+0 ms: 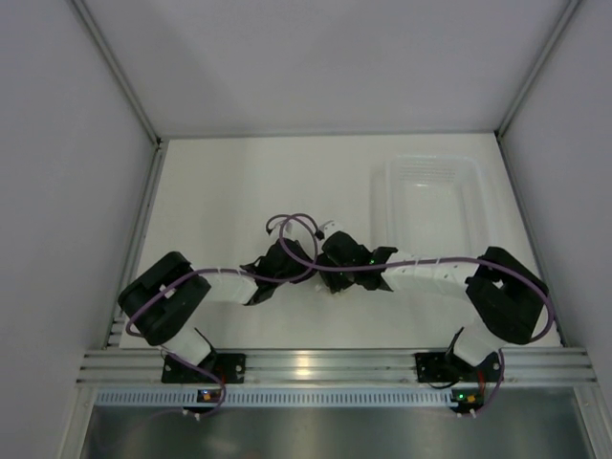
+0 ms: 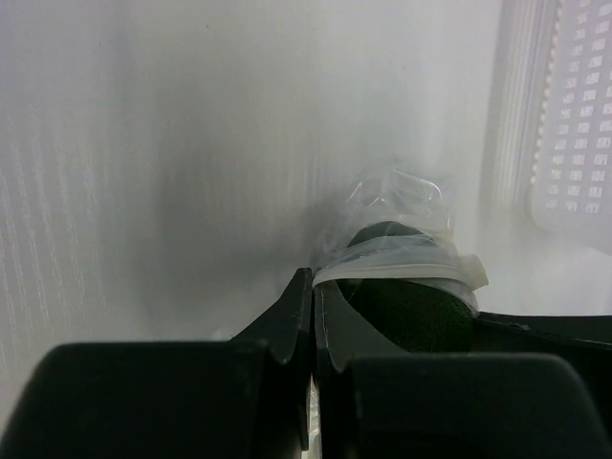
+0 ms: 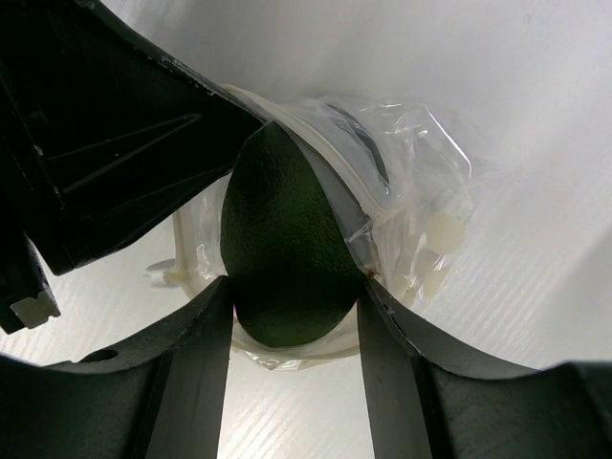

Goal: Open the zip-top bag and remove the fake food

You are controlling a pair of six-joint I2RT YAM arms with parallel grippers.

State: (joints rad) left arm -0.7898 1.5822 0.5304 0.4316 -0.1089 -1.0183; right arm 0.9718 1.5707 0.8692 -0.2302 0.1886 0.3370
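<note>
The zip-top bag [image 3: 421, 206] is a crinkly clear pouch with white spots; it lies on the white table between my two grippers. The fake food [image 3: 282, 249], dark green and oval, sits in the bag's open mouth with its round end sticking out. My right gripper [image 3: 292, 301] is open around that round end, one finger on each side. My left gripper [image 2: 314, 292] is shut on the bag's white zip rim [image 2: 402, 260], with the green piece [image 2: 406, 311] just to its right. In the top view both grippers [image 1: 320, 271] meet mid-table and hide the bag.
A clear rigid rectangular tray [image 1: 430, 206] stands at the back right of the table and shows at the right edge of the left wrist view [image 2: 574, 115]. White walls enclose the table on three sides. The left gripper's black body [image 3: 96, 143] fills the right wrist view's upper left.
</note>
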